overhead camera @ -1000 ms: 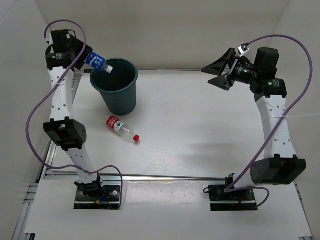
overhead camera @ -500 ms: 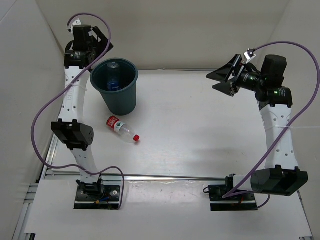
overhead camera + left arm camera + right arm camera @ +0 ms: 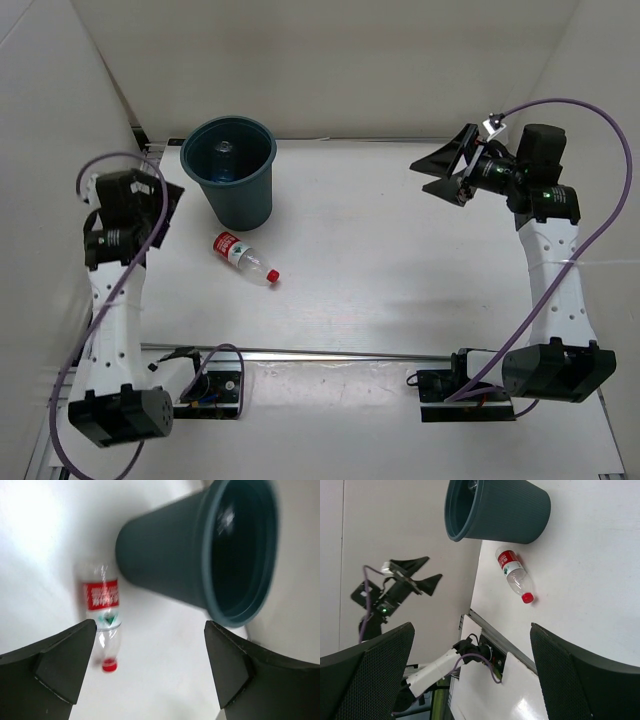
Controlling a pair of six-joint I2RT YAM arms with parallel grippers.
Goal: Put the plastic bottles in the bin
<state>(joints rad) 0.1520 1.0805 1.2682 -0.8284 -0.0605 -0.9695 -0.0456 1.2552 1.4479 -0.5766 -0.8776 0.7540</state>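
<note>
The red-capped bottle (image 3: 243, 258) is noted lying on its side on the table (image 3: 400, 270), near the foot of the bin (image 3: 240, 200) but apart from it, cap turned away toward the near edge. One clear bottle (image 3: 224, 152) is made out inside the bin; whether others lie beneath it cannot be told. The left gripper (image 3: 168, 208) is held off to the left of the bin, jaws spread wide and empty, with the lying bottle framed between its fingers in the wrist view. The right gripper (image 3: 432, 173) is held high at the far right, equally wide, nothing carried. Risks are judged as follows: the round body may be rolled away if one finger lands first; the bin may be nudged or tipped by a finger, given how close the bottle lies; thin plastic may be squeezed out of a hard pinch; a release off-centre may be bounced off the rim.
</note>
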